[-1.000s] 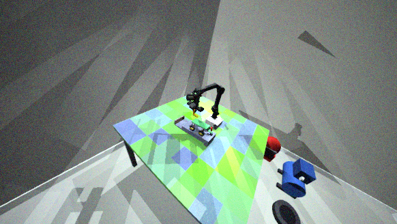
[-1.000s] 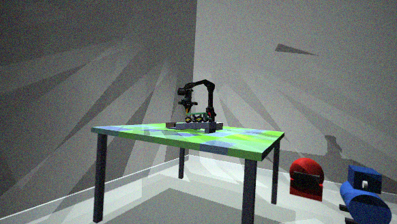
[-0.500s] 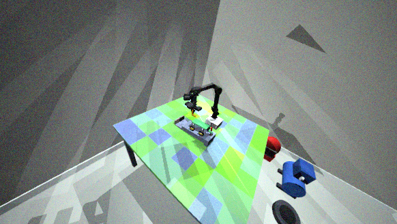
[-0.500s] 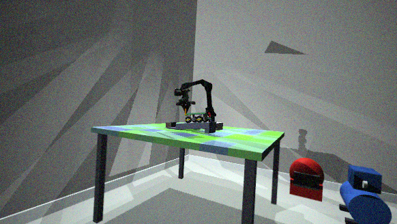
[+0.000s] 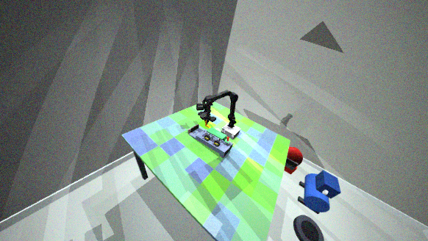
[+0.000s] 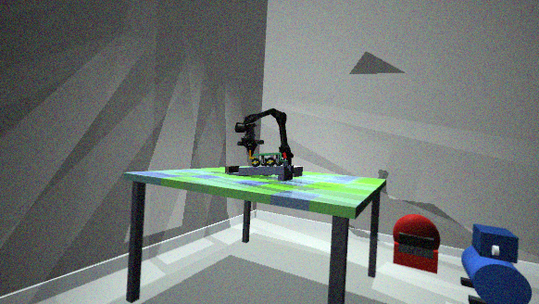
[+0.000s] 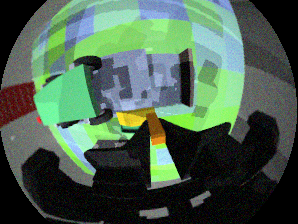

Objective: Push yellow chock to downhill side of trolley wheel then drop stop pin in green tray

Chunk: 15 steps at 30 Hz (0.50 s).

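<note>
The gripper [image 7: 157, 141] is clamped on the chock's orange handle [image 7: 156, 137], holding the yellow chock [image 7: 131, 120] just at the downhill side of the trolley [image 5: 215, 134] on the grey ramp [image 5: 201, 137]. Whether chock meets wheel cannot be told. Judged stage: chocking under way. The red-headed stop pin [image 5: 228, 138] stands at the trolley's uphill end, not yet pulled. Pin removal, tray drop and retreat remain. The trolley shows a green deck over yellow-hubbed wheels.
</note>
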### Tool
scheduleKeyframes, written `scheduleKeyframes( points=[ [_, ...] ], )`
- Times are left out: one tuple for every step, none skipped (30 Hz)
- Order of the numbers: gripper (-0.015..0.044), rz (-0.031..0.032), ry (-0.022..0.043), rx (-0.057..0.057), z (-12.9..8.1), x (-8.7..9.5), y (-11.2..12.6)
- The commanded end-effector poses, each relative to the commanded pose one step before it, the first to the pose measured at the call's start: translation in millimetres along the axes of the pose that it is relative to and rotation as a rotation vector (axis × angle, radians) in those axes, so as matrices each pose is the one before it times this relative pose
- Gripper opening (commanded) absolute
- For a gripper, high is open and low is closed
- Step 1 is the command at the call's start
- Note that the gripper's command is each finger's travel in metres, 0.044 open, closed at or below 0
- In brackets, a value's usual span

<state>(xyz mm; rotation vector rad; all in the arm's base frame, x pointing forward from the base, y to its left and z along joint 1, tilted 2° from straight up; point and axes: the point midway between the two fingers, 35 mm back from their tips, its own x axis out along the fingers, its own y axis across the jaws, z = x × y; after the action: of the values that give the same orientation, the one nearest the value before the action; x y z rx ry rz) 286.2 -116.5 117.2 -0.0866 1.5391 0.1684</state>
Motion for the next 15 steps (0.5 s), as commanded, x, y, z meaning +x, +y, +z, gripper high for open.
scheduleKeyframes(
  points=[
    [0.0, 0.00788, 0.00278, 0.0029, 0.43, 10.27, 0.42],
    [0.0, 0.00002, 0.00001, 0.0, -0.05, 2.53, -0.02],
    [0.0, 0.00002, 0.00001, 0.0, -0.07, 2.68, 0.0],
    [0.0, 0.00002, 0.0, 0.0, 0.02, 2.68, -0.03],
    [0.0, 0.00002, 0.00001, 0.0, 0.0, 2.5, -0.02],
    [0.0, 0.00002, 0.0, 0.0, 0.06, 2.42, -0.02],
    [0.0, 0.00002, 0.0, 0.0, 0.04, 2.52, -0.01],
    [0.0, 0.00002, 0.0, 0.0, 0.06, 2.45, 0.02],
    [0.0, 0.00002, 0.0, 0.0, 0.04, 2.47, 0.03],
    [0.0, 0.00002, 0.0, 0.0, 0.06, 2.4, 0.06],
    [0.0, 0.00003, 0.0, 0.0, 0.04, 2.46, 0.07],
    [0.0, 0.00003, 0.0, 0.0, 0.07, 2.39, 0.1],
    [0.0, 0.00003, 0.0, 0.0, 0.05, 2.48, 0.12],
    [0.0, 0.00003, 0.0, 0.0, 0.06, 2.39, 0.17],
    [0.0, 0.00004, 0.0, 0.0, 0.05, 2.48, 0.19]
  ],
)
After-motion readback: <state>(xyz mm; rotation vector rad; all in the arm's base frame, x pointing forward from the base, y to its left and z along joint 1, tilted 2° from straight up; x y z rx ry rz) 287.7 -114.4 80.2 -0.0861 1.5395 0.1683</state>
